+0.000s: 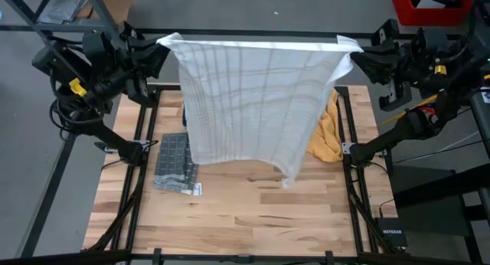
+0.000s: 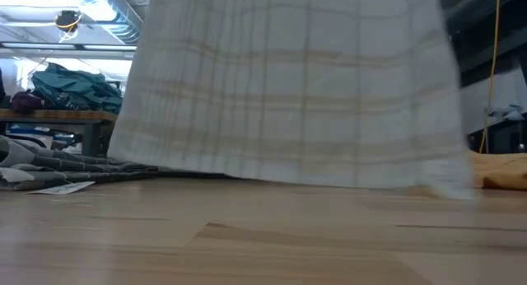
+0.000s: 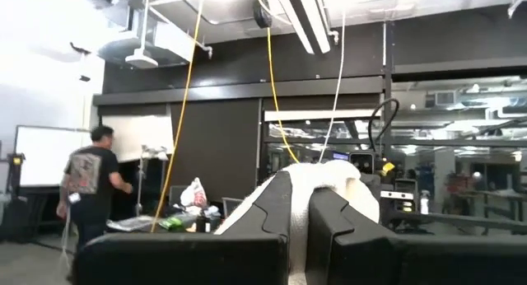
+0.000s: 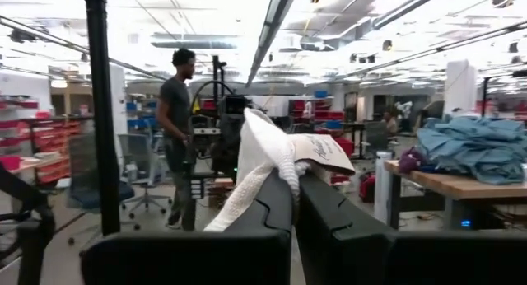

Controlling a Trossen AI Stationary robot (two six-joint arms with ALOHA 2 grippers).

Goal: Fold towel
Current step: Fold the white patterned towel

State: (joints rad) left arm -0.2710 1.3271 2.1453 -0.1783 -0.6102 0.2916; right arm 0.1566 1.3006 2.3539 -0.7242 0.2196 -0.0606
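Note:
A white towel (image 1: 256, 104) with faint checked lines hangs spread out above the table's far half. It is held up between my left gripper (image 1: 162, 49) at its upper left corner and my right gripper (image 1: 354, 54) at its upper right corner, both shut on it. In the low view the towel's lower edge (image 2: 288, 179) reaches down close to the wooden table (image 2: 263, 235). Whether that edge touches the table I cannot tell. My left gripper pinches the towel's upper left corner (image 3: 317, 182) between its two fingers, the cloth bunched up past the fingertips. The fingers come from the table's left, about level and tipped slightly up. The towel hangs below, its top edge (image 1: 253, 44) drawn straight. My right gripper pinches the towel's upper right corner (image 4: 268, 157) between its two fingers; the bunched corner with a small label (image 4: 325, 153) sticks out past them. The fingers come from the table's right, about level and tipped slightly up. The towel hangs below them.
A folded grey cloth (image 1: 172, 164) lies on the table at the left, partly under the hanging towel. An orange-yellow cloth (image 1: 329, 131) lies at the right behind it. The near half of the table (image 1: 245, 219) is bare wood. People stand in the room beyond.

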